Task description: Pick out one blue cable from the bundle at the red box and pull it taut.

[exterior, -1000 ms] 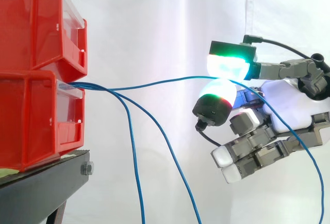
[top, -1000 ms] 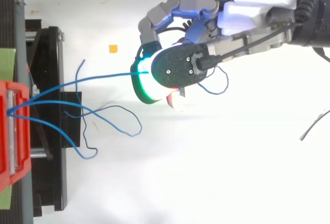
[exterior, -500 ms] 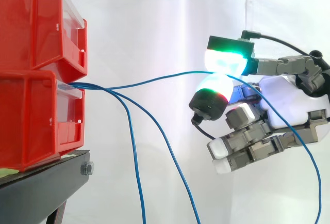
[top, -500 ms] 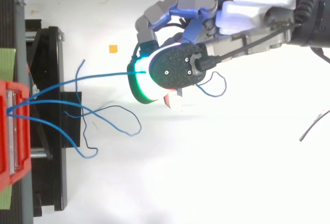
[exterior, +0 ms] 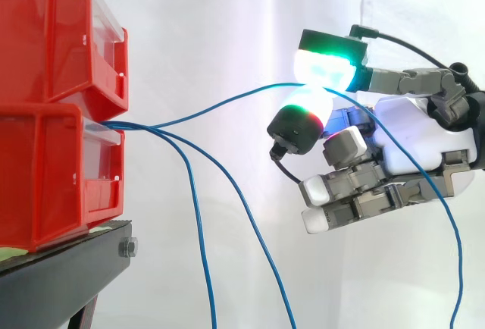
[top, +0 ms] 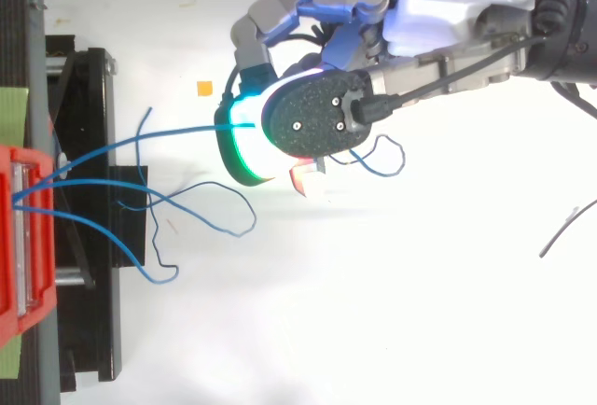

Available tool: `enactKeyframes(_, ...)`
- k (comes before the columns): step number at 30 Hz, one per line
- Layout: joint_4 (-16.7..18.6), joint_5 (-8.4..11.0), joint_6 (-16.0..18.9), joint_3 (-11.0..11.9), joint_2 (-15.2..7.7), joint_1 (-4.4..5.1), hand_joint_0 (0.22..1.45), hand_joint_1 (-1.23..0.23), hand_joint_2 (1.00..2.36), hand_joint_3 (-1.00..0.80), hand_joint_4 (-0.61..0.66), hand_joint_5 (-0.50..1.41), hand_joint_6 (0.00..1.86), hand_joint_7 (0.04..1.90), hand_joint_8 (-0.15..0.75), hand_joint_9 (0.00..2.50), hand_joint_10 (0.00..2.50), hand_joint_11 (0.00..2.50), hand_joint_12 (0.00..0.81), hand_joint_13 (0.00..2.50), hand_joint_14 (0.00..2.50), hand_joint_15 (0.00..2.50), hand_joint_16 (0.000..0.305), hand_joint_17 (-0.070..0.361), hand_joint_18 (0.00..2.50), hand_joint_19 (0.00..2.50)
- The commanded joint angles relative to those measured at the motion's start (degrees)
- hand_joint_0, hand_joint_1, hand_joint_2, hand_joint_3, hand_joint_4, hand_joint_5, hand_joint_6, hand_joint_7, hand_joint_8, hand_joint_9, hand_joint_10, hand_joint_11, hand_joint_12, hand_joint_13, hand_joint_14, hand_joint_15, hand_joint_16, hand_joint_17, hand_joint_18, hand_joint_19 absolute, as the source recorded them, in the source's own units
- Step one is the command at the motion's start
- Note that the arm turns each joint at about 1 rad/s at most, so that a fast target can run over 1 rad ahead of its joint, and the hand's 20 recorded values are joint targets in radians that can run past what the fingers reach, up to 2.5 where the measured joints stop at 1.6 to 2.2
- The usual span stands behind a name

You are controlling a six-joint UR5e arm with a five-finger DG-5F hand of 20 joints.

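The hand [exterior: 424, 143] grips one blue cable [exterior: 227, 101], pinching it between two glowing pads [exterior: 327, 70], one above the other; its remaining fingers are curled loosely below the pinch and hold nothing. From the pinch the cable runs away from the fingertips to the red box [exterior: 53, 177], which stands well apart from the hand, and enters at the box's upper front edge. The line bends gently and dips near the box, so it is not quite straight. Behind the pinch, the same cable passes over the palm and hangs down on the wrist side.

Two other blue cables [exterior: 198, 223] leave the same spot on the box and drop loosely below and ahead of the fingertips. From above, their ends curl on the white surface [top: 326, 330] between the hand [top: 448, 18] and the box. A second red box [exterior: 61, 33] sits on top of the first, and both rest on a black stand [exterior: 68, 272]. A small orange scrap [top: 203, 87] lies near the fingertips.
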Motion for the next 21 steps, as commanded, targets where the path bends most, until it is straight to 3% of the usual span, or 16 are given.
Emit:
enactKeyframes(1,0.0,0.00,0.0,0.0,0.0,0.00,0.66,-0.69,1.03,-0.08,-0.21,-0.19,0.92,1.34,0.255,1.16,0.02,0.75,0.246,0.88,0.02,0.48,0.032,0.072,0.56,0.61)
enactKeyframes(5,0.0,0.00,0.0,0.0,0.0,0.00,0.66,-0.69,1.03,-0.07,-0.20,-0.19,0.92,1.36,0.258,1.17,0.02,0.73,0.204,0.91,0.02,0.49,0.027,0.061,0.62,0.64)
enactKeyframes(21,-0.1,0.00,0.0,0.1,0.0,0.00,0.64,-0.68,1.03,-0.06,-0.20,-0.19,0.92,1.36,0.236,1.18,0.02,0.76,0.216,0.93,0.02,0.52,0.033,0.073,0.66,0.64)
